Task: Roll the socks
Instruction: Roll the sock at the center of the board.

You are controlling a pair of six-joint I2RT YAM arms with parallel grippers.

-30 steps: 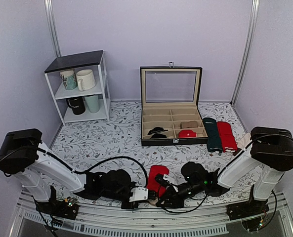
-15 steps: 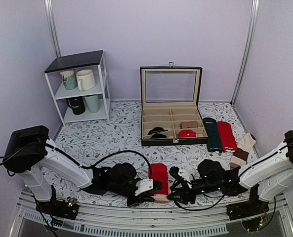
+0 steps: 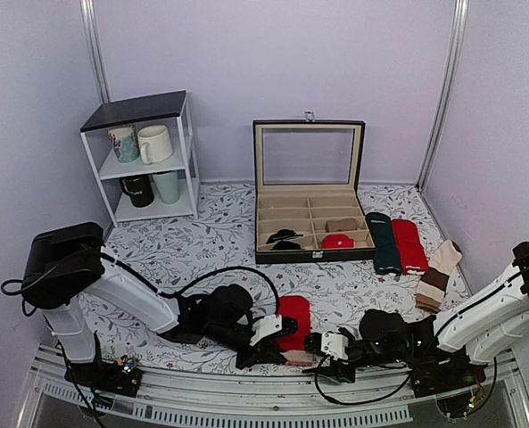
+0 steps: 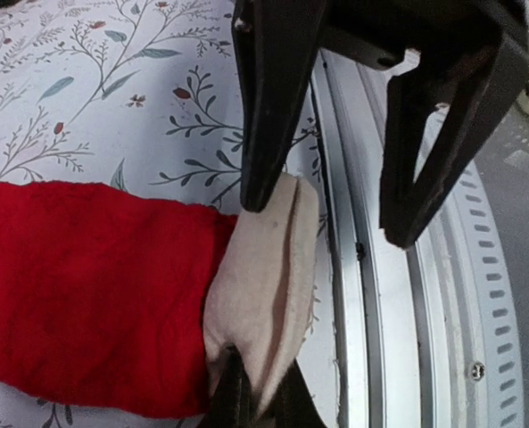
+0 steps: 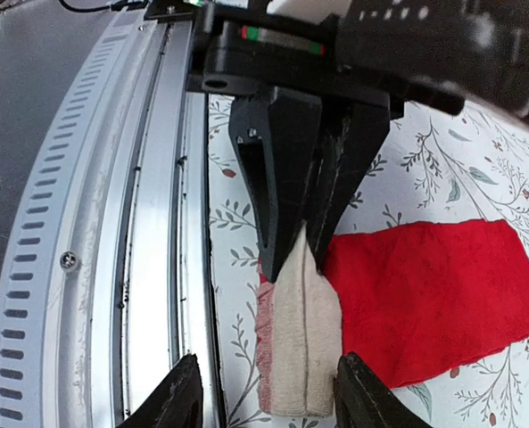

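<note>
The socks [image 3: 293, 319] lie flat near the table's front edge: bright red knit with a beige end [image 3: 296, 358] pointing at the rail. My left gripper [image 4: 257, 390] is shut on that beige end [image 4: 264, 267], pinching its edge. From the right wrist view the left gripper [image 5: 300, 254] shows clamped on the far edge of the beige end [image 5: 304, 348]. My right gripper [image 5: 268, 379] is open, its fingers either side of the beige end's near edge, not gripping it. In the top view the right gripper [image 3: 332, 346] sits just right of the socks.
A metal rail [image 4: 398, 294] runs right beside the beige end. Further back stand an open compartment case [image 3: 309, 223], a dark green sock [image 3: 384, 242], a plain red sock [image 3: 409, 245], beige-brown socks [image 3: 436, 272] and a white shelf with mugs [image 3: 148, 160].
My right gripper has opened and drawn back to the right, rising a little. The left gripper has shifted right and stays shut on the beige end.
</note>
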